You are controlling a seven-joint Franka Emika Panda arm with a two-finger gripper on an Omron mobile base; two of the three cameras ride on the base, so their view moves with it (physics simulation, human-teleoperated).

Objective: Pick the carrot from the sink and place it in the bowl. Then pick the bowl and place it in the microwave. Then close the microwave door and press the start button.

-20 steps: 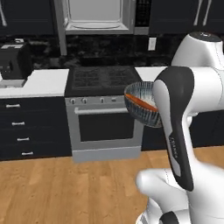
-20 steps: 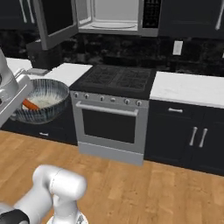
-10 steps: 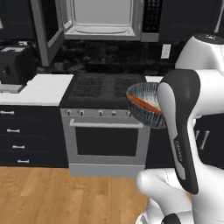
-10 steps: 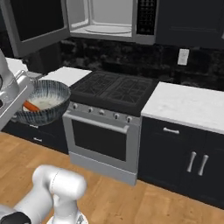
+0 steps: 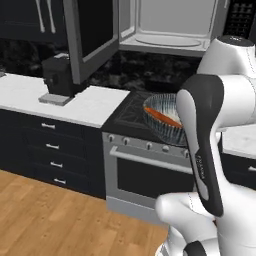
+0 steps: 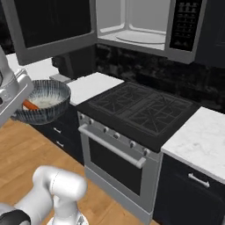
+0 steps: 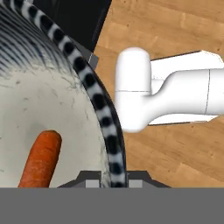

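Now the whole pic has shifted vs. half a sec ago, so that's the base driving, not the things moving: the microwave [image 5: 172, 27] sits bigger and closer along the top of both base views, its cavity w/ the glass turntable clearly open to me. The microwave door [image 5: 92, 35] hangs wide at upper left. The bowl [image 6: 41, 101] rides in the same spot relative to the arm as before, carrot [image 7: 40, 161] inside.

Hard to see: in the left base view the arm's dark link covers the bowl's right side. In the right base view the bowl sits at mid left, its left part behind the arm. The hand view cuts off the carrot's lower end.

I can see the gripper [image 7: 113, 183] at the bottom of the hand view, clamped across the bowl's rim, one finger inside, one outside. Bowl is carried in the air, in front of the oven [image 6: 127, 149].
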